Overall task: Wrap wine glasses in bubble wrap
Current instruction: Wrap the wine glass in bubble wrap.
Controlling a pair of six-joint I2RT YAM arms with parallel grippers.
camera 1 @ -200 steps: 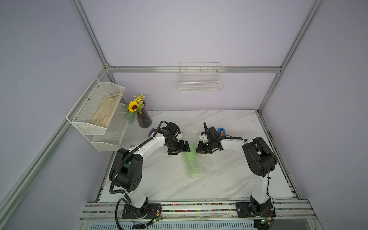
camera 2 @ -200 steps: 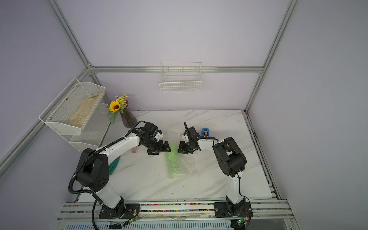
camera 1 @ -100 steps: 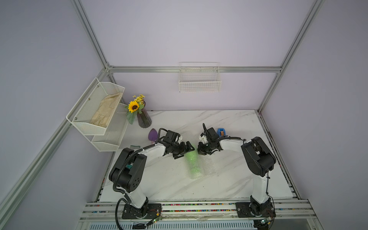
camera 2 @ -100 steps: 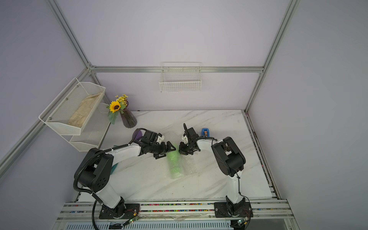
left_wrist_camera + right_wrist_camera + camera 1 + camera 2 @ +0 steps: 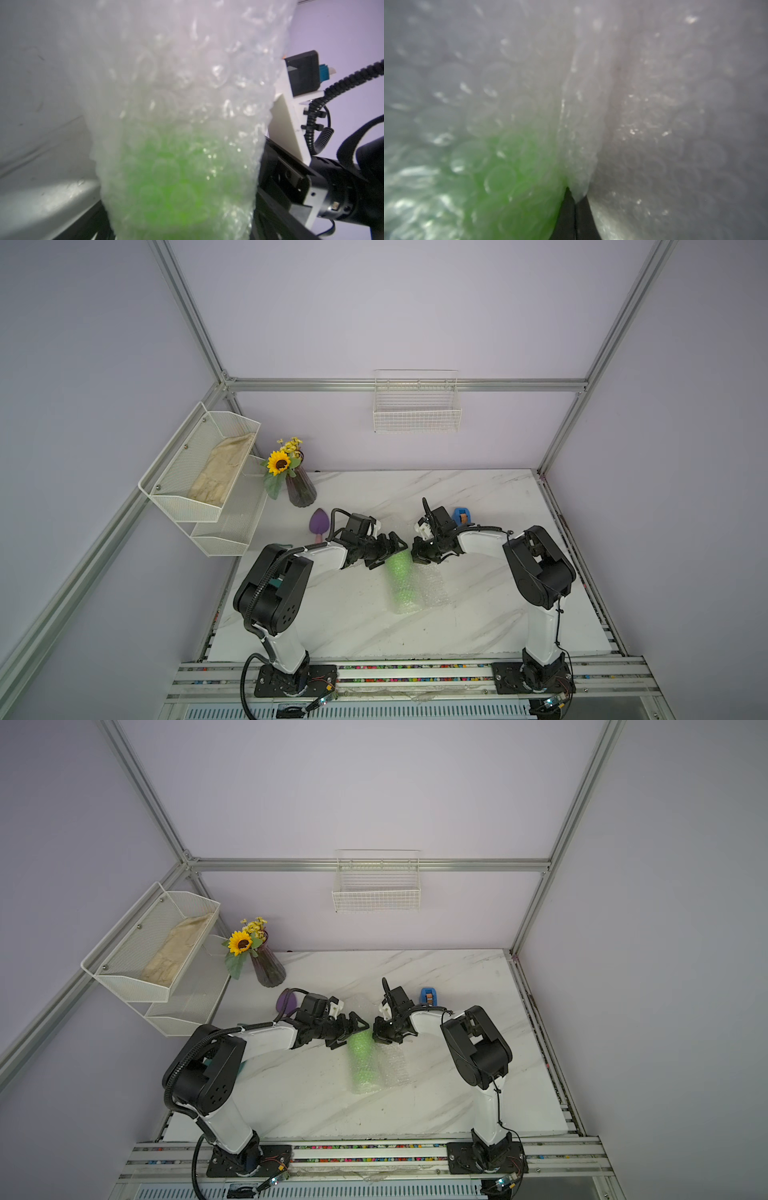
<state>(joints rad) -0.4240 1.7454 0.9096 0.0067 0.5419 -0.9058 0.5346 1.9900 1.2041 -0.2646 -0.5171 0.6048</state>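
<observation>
The lime-green wine glass (image 5: 400, 576) (image 5: 361, 1056) lies on its side mid-table, rolled inside the bubble wrap (image 5: 432, 585) (image 5: 392, 1063), whose loose flap spreads to the right. My left gripper (image 5: 390, 553) (image 5: 353, 1029) is at the roll's far end, open, with its fingers astride the wrapped glass. In the left wrist view the green glass (image 5: 166, 182) under the bubble wrap (image 5: 187, 72) fills the space between the jaws of the left gripper (image 5: 178, 224). My right gripper (image 5: 417, 556) (image 5: 574, 199) is shut on a fold of bubble wrap (image 5: 654, 104) beside the glass (image 5: 512, 187).
A purple vase with sunflowers (image 5: 300, 489) stands at the back left, with a purple scoop (image 5: 319, 522) in front of it. A blue tape dispenser (image 5: 462, 515) sits behind the right wrist. A white mesh shelf (image 5: 199, 481) hangs on the left, and a wire basket (image 5: 417, 414) hangs on the back wall.
My left arm has dropped and reached right, so its jaws now straddle the roll's far end and are still wide open. The right gripper has kept its pinch in place.
</observation>
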